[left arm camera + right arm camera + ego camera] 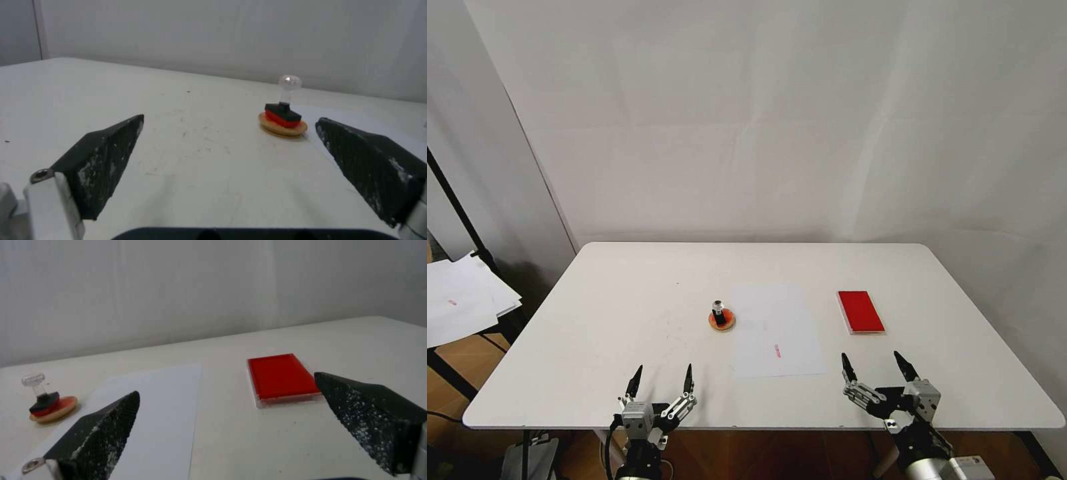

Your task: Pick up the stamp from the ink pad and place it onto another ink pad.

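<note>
The stamp stands upright on the small round ink pad, a tan-rimmed disc with an orange-red centre, near the middle of the white worktop. Its black body rests on the disc and its clear round knob points up.

The left hand hovers at the near edge of the worktop, released, its two dark fingers spread wide apart and holding nothing. The stamp lies farther in than this hand and a little to its right, well apart from it; in the left wrist view the stamp on its disc shows beyond the fingertips, closer to the right finger than to the left.

The right hand is also at the near edge, on the right side, released and empty with its fingers spread. The red rectangular ink pad lies flat just beyond it, a little to its left, bare on top. A white sheet of paper with a small red mark lies between the two pads; the round pad sits just beside the sheet's left edge. From the right wrist view the stamp stands far off to the left, across the paper from the red pad.
</note>
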